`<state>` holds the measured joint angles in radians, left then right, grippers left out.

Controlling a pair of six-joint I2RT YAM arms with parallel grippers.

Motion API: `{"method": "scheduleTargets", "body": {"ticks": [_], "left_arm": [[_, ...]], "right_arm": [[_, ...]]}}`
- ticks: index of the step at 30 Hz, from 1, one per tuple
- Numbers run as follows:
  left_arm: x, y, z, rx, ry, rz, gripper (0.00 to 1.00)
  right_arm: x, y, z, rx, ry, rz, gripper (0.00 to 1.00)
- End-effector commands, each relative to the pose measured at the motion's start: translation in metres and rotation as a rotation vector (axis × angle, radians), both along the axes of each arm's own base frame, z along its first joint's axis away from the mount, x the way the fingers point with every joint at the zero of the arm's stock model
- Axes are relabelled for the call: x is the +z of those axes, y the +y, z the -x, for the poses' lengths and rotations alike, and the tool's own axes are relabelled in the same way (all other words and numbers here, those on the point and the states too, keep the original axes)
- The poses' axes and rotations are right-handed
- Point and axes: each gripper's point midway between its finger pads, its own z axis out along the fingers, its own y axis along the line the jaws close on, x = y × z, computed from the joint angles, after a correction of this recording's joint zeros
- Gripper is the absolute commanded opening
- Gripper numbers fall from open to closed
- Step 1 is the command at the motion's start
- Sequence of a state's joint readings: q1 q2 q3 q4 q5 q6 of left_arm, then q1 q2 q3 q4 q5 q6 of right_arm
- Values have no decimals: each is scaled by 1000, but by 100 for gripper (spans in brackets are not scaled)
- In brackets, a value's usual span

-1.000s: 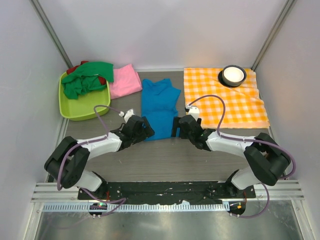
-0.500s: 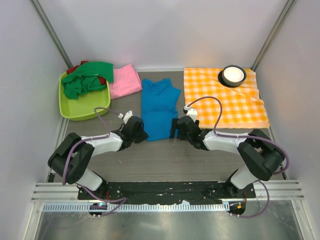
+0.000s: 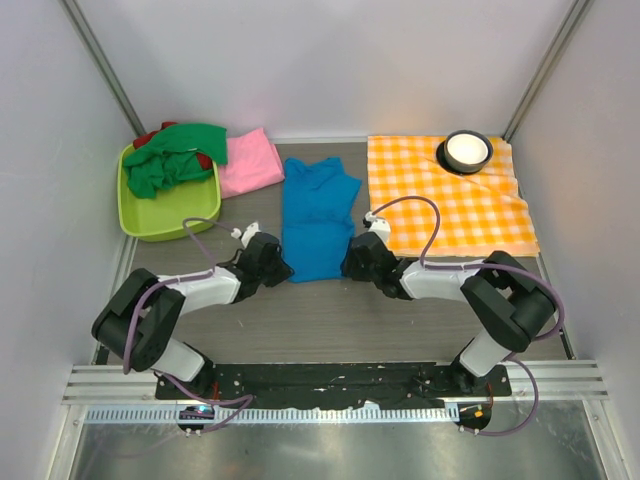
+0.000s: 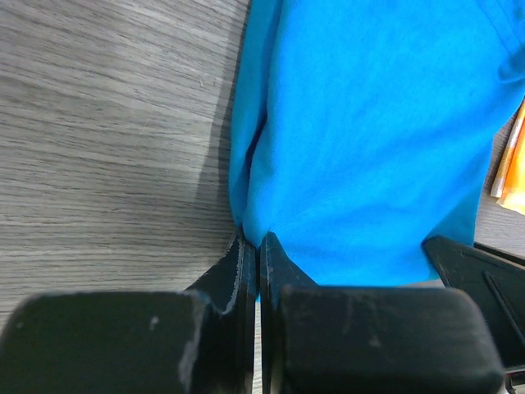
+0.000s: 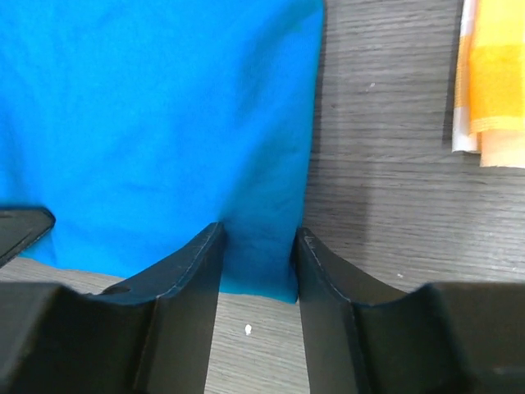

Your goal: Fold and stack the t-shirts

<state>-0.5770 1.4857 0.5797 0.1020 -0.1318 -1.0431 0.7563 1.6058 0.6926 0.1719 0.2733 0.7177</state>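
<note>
The blue t-shirt (image 3: pixel 318 215) lies flat in the middle of the table, collar away from me. My left gripper (image 3: pixel 283 268) is shut on its near left corner; in the left wrist view the cloth (image 4: pixel 369 123) puckers into the closed jaws (image 4: pixel 257 238). My right gripper (image 3: pixel 350 262) is at the near right corner. Its jaws (image 5: pixel 258 234) stand open around the hem (image 5: pixel 262 263). The pink t-shirt (image 3: pixel 248 163) lies folded at the back left. The green t-shirt (image 3: pixel 175 155) is heaped over the red one (image 3: pixel 145 138).
A lime-green bin (image 3: pixel 160 215) at the back left holds the green and red shirts. The orange-and-white checked cloth (image 3: pixel 450 195) lies to the right with a black-rimmed bowl (image 3: pixel 467 150) on its far edge; its near corner (image 5: pixel 492 82) is close to my right gripper.
Both grippers lowered onto the blue shirt's near hem. The left jaws closed on the left corner. The right jaws narrowed around the right corner.
</note>
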Motion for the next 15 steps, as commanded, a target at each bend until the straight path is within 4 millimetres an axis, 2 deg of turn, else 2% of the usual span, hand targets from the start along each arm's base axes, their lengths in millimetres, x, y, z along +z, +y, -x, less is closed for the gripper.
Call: {"method": "scheduleTargets", "body": {"ticks": [1, 4, 5, 6, 9, 10, 11, 13, 14, 15], "left_arm": [[-7, 15, 8, 20, 22, -36, 0], [-6, 14, 11, 12, 21, -16, 0], [-3, 12, 11, 5, 14, 0, 0], [-2, 11, 13, 4, 14, 12, 0], [-1, 9, 22, -12, 13, 25, 0], [1, 6, 30, -26, 9, 28, 0], [1, 6, 35, -29, 9, 18, 0], [-3, 2, 54, -46, 22, 14, 0], [3, 3, 59, -41, 3, 22, 0], [0, 1, 73, -59, 10, 20, 0]], "right_arm": [[-4, 2, 10, 6, 39, -23, 42], [-6, -2, 15, -4, 48, -26, 22], [-7, -5, 16, -9, 49, -19, 5], [-6, -6, 17, -17, 45, -14, 1], [-4, -10, 23, -25, 25, 26, 1], [3, -6, 29, -7, 8, 29, 1], [3, -11, 33, -15, -3, 60, 1], [7, -3, 50, 25, -19, 77, 1], [13, -3, 58, 34, -28, 82, 1], [15, -6, 63, 23, -44, 105, 1]]}}
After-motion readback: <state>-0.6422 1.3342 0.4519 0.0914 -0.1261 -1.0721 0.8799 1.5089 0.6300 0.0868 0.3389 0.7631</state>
